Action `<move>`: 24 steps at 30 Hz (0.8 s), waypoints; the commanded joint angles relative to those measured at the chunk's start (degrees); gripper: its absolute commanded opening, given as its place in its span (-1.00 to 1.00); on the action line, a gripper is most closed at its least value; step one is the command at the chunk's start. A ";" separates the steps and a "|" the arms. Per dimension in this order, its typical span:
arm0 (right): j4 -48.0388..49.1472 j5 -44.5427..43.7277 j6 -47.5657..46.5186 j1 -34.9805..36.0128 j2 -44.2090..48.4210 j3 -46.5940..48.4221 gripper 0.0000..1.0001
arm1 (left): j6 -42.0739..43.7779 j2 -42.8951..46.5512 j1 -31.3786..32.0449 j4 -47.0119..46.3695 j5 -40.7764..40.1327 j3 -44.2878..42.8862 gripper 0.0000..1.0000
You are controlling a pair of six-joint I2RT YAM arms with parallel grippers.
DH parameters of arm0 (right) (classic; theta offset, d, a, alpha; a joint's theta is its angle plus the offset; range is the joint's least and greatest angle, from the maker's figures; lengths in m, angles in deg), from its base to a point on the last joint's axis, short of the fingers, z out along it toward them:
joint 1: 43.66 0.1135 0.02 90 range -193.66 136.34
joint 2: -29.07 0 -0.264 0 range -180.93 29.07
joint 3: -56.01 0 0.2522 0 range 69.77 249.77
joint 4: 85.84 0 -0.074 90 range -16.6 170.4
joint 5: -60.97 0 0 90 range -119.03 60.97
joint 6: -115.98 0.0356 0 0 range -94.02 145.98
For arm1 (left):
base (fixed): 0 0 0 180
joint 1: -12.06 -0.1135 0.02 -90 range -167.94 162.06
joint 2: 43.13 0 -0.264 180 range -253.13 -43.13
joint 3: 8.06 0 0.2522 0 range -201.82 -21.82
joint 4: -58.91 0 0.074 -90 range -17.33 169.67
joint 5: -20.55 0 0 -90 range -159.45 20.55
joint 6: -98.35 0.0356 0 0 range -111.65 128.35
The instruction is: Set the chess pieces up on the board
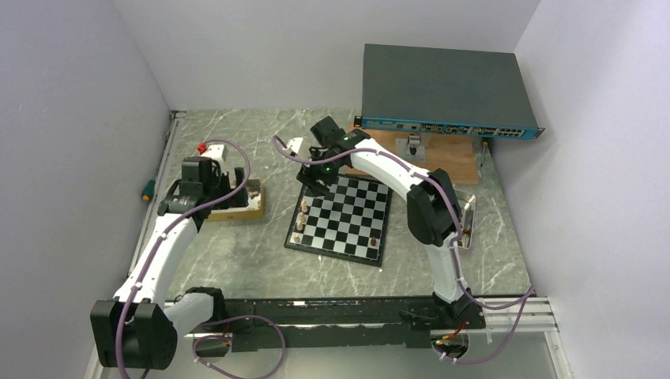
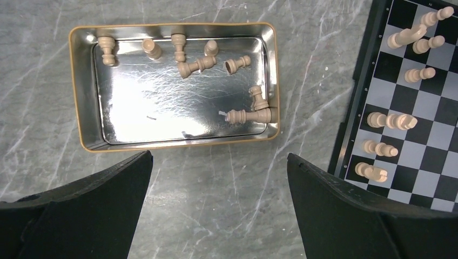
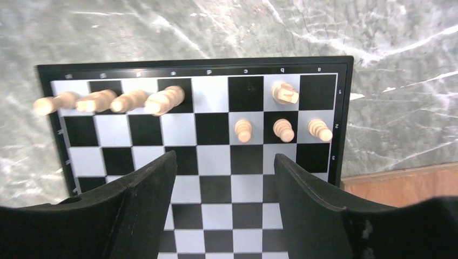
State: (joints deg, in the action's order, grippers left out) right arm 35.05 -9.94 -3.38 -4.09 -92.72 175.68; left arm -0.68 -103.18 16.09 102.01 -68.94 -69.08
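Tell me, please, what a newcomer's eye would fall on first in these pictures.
The black-and-white chessboard at the table's centre draws the eye first, with light tan chess pieces standing near one edge and the right hand open above it. Next comes the shiny metal tin left of the board, where more tan pieces lie scattered, several tipped over.

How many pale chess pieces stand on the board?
8 pale pieces on the board: four lined along the edge row, one farther along that row, three side by side in the next row. Some squares are hidden.
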 commanded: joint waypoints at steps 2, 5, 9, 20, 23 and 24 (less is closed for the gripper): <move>-4.11 8.64 -3.94 0.06 7.40 0.62 0.40 | -0.66 -3.62 -3.82 -2.73 8.96 -3.36 0.99; -6.78 14.40 -6.83 0.45 8.76 0.82 0.40 | 0.27 -6.74 -7.00 -3.07 11.86 -4.66 0.94; -10.44 20.30 -10.19 1.00 9.83 1.45 0.40 | 0.57 -11.61 -10.42 -3.74 16.44 -6.29 0.83; -11.62 22.65 -10.68 2.03 10.38 1.33 0.40 | -0.90 -25.65 -13.17 -6.34 24.47 -11.32 0.49; -11.74 22.61 -10.68 2.08 10.08 1.40 0.40 | -0.79 -28.53 -13.15 -7.00 24.22 -12.88 0.34; -11.66 22.57 -10.64 2.09 9.93 1.41 0.40 | -0.73 -29.47 -13.17 -7.06 23.96 -13.27 0.30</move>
State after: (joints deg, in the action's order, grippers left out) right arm 23.82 10.52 -12.82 -2.05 -84.92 175.68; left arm -1.78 -130.26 3.05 97.40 -47.23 -78.61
